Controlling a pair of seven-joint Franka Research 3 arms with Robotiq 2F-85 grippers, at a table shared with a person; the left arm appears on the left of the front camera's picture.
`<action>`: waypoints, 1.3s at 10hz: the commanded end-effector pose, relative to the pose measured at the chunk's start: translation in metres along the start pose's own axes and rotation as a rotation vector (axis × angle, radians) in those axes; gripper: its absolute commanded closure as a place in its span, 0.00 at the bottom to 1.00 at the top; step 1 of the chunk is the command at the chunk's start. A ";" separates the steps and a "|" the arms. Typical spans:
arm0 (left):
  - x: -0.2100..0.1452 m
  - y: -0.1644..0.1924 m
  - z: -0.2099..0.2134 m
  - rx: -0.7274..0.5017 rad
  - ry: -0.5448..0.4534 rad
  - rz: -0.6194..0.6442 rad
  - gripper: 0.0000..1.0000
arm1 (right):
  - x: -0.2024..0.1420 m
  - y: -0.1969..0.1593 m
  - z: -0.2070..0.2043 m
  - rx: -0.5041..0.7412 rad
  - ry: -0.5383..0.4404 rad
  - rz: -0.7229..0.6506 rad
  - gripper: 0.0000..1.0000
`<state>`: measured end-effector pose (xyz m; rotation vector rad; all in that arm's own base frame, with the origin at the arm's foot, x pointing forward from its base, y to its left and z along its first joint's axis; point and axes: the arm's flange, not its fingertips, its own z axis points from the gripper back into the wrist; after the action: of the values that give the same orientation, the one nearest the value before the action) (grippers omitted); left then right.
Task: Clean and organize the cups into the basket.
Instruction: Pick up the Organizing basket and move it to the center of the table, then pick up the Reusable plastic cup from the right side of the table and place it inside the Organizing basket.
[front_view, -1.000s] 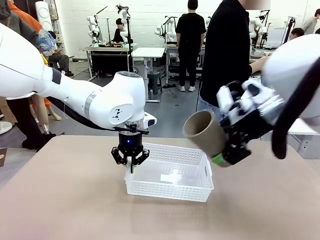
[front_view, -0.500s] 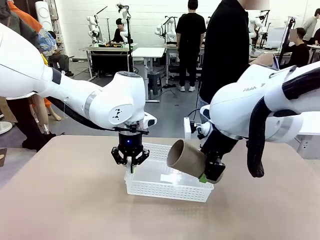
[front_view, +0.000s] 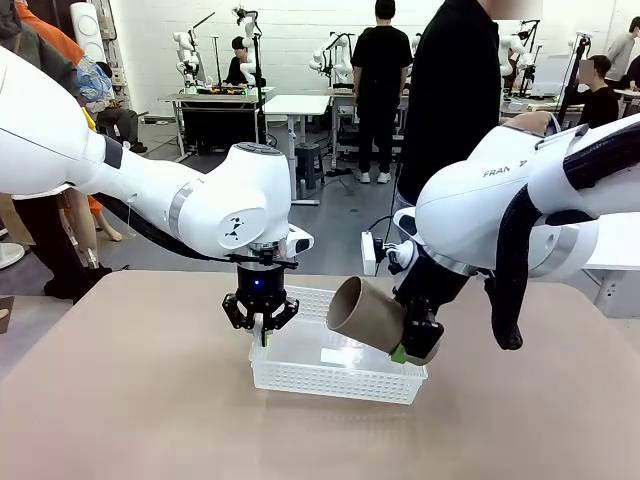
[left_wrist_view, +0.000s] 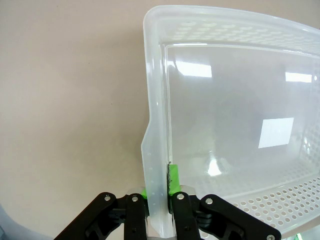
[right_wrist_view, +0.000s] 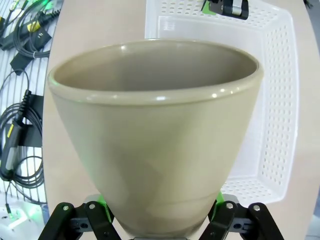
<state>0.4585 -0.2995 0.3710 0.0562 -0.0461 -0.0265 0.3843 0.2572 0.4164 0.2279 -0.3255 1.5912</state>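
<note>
Gripping the base of a kraft-brown cup (front_view: 362, 312), the right fingers (front_view: 408, 348) have come down and in toward the basket (front_view: 330, 382) since a second ago. Back then the cup hung higher and farther out past the basket's right end; half a second ago it was already low. Now it sits about as low, a little farther left, above the basket's right end and not yet inside. It lies tilted almost on its side, with its open mouth turned toward the basket's left end and its base toward the right arm. The right wrist view shows a green pad pressed against each side of the cup's narrow bottom.

The left fingers (front_view: 262, 328) have not shifted across the three front pictures. They stay clamped on the rim at the basket's left end, one pad inside the wall and one outside, as the left wrist view shows. The basket itself has kept its place on the surface (front_view: 130, 400).

The cup is a plain tapered cone of smooth, glossy material with a rolled lip that catches small glints of light. Its inside is the same dull tan as its outside. The basket is a shallow rectangle of white, slightly see-through plastic. It has a smooth solid rim, walls pierced with rows of small holes and a glossy flat floor that mirrors the ceiling lights. Nothing lies inside it. Around the basket the surface is a bare, even beige with a soft matte finish.
</note>
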 end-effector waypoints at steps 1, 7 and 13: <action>0.000 -0.001 0.002 0.003 -0.005 0.004 1.00 | -0.001 0.004 0.000 -0.015 0.022 0.001 0.20; 0.000 -0.001 0.002 0.003 -0.005 0.004 1.00 | 0.018 -0.019 -0.025 -0.014 0.067 -0.047 0.19; 0.000 -0.001 0.002 0.003 -0.005 0.004 1.00 | 0.015 -0.046 -0.066 0.013 0.120 -0.071 0.19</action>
<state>0.4585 -0.2995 0.3710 0.0561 -0.0461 -0.0266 0.4234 0.2941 0.3677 0.1781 -0.2127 1.5520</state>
